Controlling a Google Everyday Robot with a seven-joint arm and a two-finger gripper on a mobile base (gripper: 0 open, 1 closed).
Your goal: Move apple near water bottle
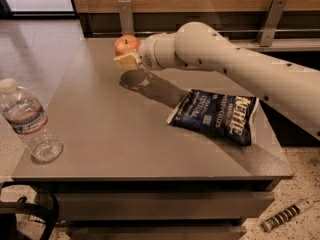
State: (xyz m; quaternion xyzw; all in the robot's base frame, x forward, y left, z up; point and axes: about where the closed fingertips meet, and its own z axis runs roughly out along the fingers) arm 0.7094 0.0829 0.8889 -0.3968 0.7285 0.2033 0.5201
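Observation:
The apple (126, 43), small, round and red-orange, sits in my gripper (125, 53) near the table's far edge, left of centre. The gripper is shut on it, with one tan finger (128, 61) under it. The apple hangs above the tabletop, and its shadow falls on the surface below. The water bottle (27, 121), clear and ribbed with a white cap and a red, white and blue label, stands upright at the table's front left corner, well apart from the apple. My arm reaches in from the right.
A dark blue chip bag (215, 115) lies flat right of centre on the grey table (115, 134), under my arm. A wooden wall with metal brackets (125, 14) runs behind the table. A dark object (25, 219) is on the floor at the front left.

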